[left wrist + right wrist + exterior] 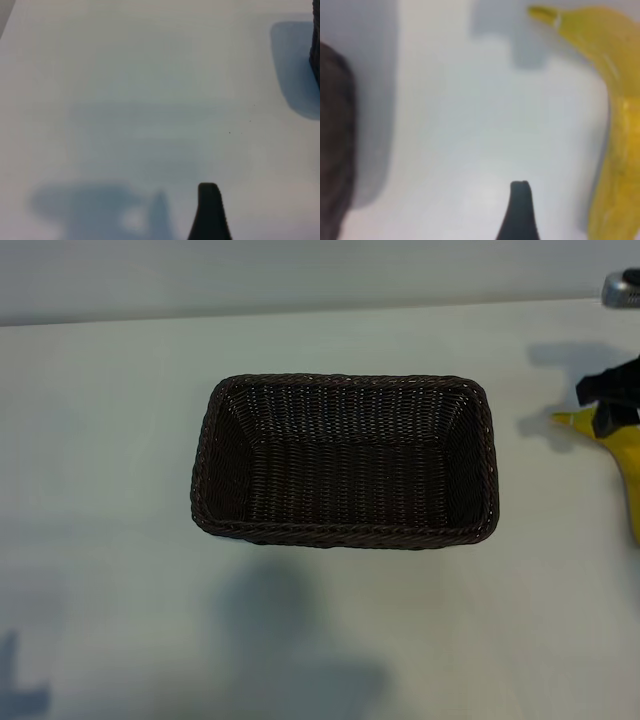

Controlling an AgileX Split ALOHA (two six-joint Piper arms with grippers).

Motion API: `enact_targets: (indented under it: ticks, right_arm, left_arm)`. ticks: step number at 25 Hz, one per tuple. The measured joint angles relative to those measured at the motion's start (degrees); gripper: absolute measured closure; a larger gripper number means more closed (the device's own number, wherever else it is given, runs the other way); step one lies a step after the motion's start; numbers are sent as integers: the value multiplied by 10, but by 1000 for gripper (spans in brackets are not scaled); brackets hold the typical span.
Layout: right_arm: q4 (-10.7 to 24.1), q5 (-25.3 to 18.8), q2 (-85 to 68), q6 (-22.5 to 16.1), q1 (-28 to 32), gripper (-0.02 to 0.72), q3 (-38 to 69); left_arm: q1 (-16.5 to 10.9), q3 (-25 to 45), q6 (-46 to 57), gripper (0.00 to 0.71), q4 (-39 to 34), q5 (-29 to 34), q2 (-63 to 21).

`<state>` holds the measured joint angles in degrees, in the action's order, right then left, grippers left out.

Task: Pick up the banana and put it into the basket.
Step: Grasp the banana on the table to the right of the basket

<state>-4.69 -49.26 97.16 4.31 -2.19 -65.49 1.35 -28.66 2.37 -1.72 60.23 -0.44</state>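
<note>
While the basket (345,462) sits empty at the middle of the pale desk (100,490), the banana (622,455) lies well to its right at the exterior view's edge, so the whole job of lifting and carrying is judged yet to come. Over the fruit's stem end hangs the right gripper (612,400), dark and only partly in shot. From the left wrist, one dark fingertip (210,210) of the parked left gripper (220,220) points over bare desk (a sliver of the basket (316,50) shows at the border), its jaws apart and holding nothing. From the right wrist, the banana (615,125) lies just beside one fingertip (519,212), not yet gripped; the jaws stand apart, angled steeply down at the desk.
</note>
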Motion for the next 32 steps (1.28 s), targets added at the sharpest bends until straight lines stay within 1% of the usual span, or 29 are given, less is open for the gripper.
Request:
enact_targets:
  ticks: [4,7,8,12,15,23,25,26,29,32]
  right_arm:
    - [30,-3,11,-3,0,111,0]
    - [47,-3,12,-4,0,111,0]
    - [47,-2,12,-4,0,111,0]
    - [89,4,12,-6,0,111,0]
    - [96,9,12,-7,6,111,0]
    - [69,35,21,1,60,111,-1]
    - [47,35,37,14,71,111,-1]
    - [43,35,46,24,73,111,-1]
    - [4,35,70,48,73,111,-1]
    - [-7,35,80,56,71,111,-1]
  left_arm:
    - [0,0,0,151,0,0,0]
    - [0,0,0,151,0,0,0]
    - [0,0,0,151,0,0,0]
    - [0,0,0,151,0,0,0]
    - [0,0,0,151,0,0,0]
    - [0,0,0,151,0,0,0]
    - [0,0,1,151,0,0,0]
    - [0,0,1,151,0,0,0]
    - [0,0,1,151,0,0,0]
    - [0,0,2,151,0,0,0]
